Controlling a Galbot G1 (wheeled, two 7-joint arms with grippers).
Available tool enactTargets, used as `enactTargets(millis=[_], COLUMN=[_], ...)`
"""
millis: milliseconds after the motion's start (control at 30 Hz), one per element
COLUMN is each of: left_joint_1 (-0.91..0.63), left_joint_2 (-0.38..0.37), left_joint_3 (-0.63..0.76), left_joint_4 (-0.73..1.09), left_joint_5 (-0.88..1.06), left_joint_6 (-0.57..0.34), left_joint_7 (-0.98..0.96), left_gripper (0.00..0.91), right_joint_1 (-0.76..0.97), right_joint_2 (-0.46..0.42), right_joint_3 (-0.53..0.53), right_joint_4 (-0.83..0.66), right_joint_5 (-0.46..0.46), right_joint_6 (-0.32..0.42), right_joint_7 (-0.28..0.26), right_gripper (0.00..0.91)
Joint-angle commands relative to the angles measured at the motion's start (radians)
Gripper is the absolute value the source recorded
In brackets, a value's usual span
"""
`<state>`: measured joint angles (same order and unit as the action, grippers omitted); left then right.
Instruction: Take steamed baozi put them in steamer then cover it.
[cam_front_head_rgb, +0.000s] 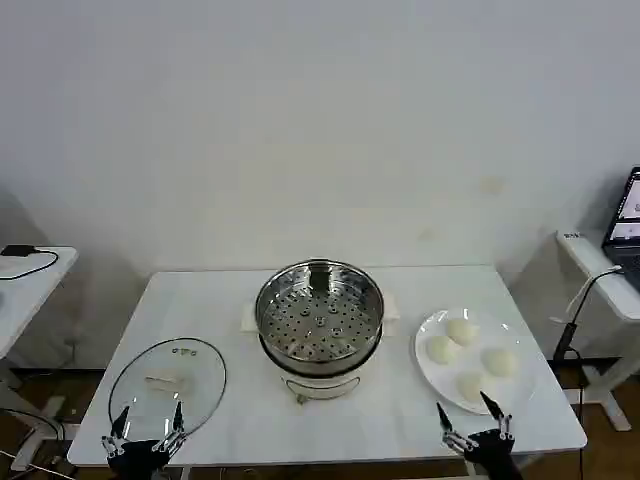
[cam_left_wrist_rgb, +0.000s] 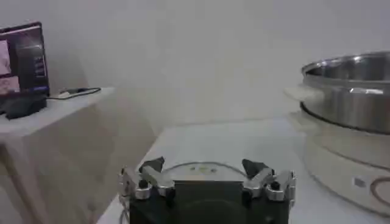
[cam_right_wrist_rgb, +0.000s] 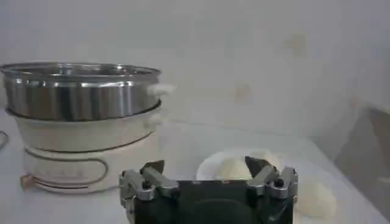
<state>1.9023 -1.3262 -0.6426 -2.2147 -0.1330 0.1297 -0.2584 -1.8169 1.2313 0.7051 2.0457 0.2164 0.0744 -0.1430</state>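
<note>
Four steamed baozi (cam_front_head_rgb: 470, 358) sit on a plate (cam_front_head_rgb: 428, 372) right of the empty steamer (cam_front_head_rgb: 319, 317), just beyond the right gripper (cam_front_head_rgb: 472, 424), its fingers spread. The left gripper (cam_front_head_rgb: 148, 428), likewise spread, hovers by the cover (cam_front_head_rgb: 168, 388).

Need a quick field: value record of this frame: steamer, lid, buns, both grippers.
steamer: table centre, uncovered, perforated tray bare
cover: flat on table, robot's left of steamer
steamed baozi: four on white plate, robot's right of steamer
left gripper: open, at near table edge by cover, holding nothing
right gripper: open, at near table edge by plate, holding nothing
task progress: no bun in the steamer yet
</note>
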Motion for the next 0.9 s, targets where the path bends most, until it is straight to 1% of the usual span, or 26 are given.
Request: enactTargets(millis=[33,100,133,167,233,267,300,333,367,433,467,533,600,633,700,733,767,800,833,900], left_joint_1=[-0.005,-0.015,-0.019,-0.027,-0.041,-0.046,-0.052,-0.058,-0.062,-0.066,-0.066,-0.065,-0.067,-0.068,-0.071,-0.072,-0.073,-0.076,-0.079,-0.085], left_joint_2=[0.007,0.007,0.007,0.005,0.003,0.003,0.002,0.000,-0.001,-0.001,-0.002,0.000,0.001,0.001,0.000,0.000,-0.003,-0.006,-0.006,-0.007], left_joint_3=[-0.010,-0.023,-0.027,-0.034,-0.047,-0.054,-0.061,-0.067,-0.073,-0.077,-0.078,-0.080,-0.087,-0.088,-0.094,-0.095,-0.096,-0.096,-0.095,-0.093], left_joint_4=[-0.036,-0.049,-0.051,-0.052,-0.056,-0.056,-0.052,-0.048,-0.046,-0.047,-0.049,-0.058,-0.060,-0.060,-0.064,-0.067,-0.070,-0.074,-0.075,-0.077], left_joint_5=[0.090,0.086,0.096,0.107,0.114,0.118,0.121,0.126,0.129,0.131,0.134,0.141,0.145,0.147,0.147,0.147,0.147,0.148,0.148,0.153], left_joint_6=[0.166,0.221,0.225,0.232,0.246,0.248,0.249,0.250,0.250,0.250,0.249,0.248,0.249,0.249,0.249,0.250,0.251,0.254,0.256,0.259], left_joint_7=[-0.002,0.039,0.051,0.067,0.084,0.092,0.092,0.094,0.097,0.099,0.100,0.104,0.107,0.108,0.108,0.108,0.108,0.108,0.109,0.113], left_gripper=[0.907,0.907,0.907,0.907,0.907,0.907,0.907,0.907,0.907,0.907,0.907,0.907,0.907,0.907,0.907,0.907,0.907,0.907,0.907,0.907], right_joint_1=[0.206,0.251,0.287,0.305,0.365,0.408,0.430,0.469,0.503,0.561,0.612,0.725,0.834,0.911,1.112,1.211,1.298,1.372,1.493,1.621], right_joint_2=[-0.309,-0.384,-0.429,-0.450,-0.528,-0.569,-0.585,-0.622,-0.651,-0.680,-0.716,-0.751,-0.790,-0.802,-0.825,-0.827,-0.826,-0.821,-0.808,-0.776], right_joint_3=[0.150,0.167,0.176,0.176,0.170,0.150,0.138,0.119,0.090,0.051,-0.003,-0.089,-0.232,-0.282,-0.457,-0.586,-0.679,-0.747,-0.848,-1.000], right_joint_4=[-0.071,-0.112,-0.146,-0.169,-0.227,-0.271,-0.285,-0.317,-0.335,-0.367,-0.393,-0.443,-0.495,-0.528,-0.596,-0.635,-0.678,-0.718,-0.755,-0.820], right_joint_5=[-0.152,-0.177,-0.188,-0.203,-0.303,-0.355,-0.374,-0.410,-0.429,-0.488,-0.523,-0.561,-0.574,-0.574,-0.578,-0.579,-0.575,-0.566,-0.564,-0.559], right_joint_6=[-0.153,-0.142,-0.144,-0.142,-0.118,-0.098,-0.094,-0.073,-0.063,-0.041,-0.026,-0.009,-0.004,0.003,0.029,0.049,0.063,0.071,0.078,0.081], right_joint_7=[-0.081,-0.145,-0.232,-0.274,-0.365,-0.422,-0.452,-0.504,-0.532,-0.592,-0.670,-0.732,-0.781,-0.805,-0.837,-0.855,-0.866,-0.873,-0.883,-0.900], right_gripper=[0.907,0.907,0.907,0.907,0.907,0.907,0.907,0.907,0.907,0.907,0.907,0.907,0.907,0.907,0.907,0.907,0.907,0.907,0.907,0.907])
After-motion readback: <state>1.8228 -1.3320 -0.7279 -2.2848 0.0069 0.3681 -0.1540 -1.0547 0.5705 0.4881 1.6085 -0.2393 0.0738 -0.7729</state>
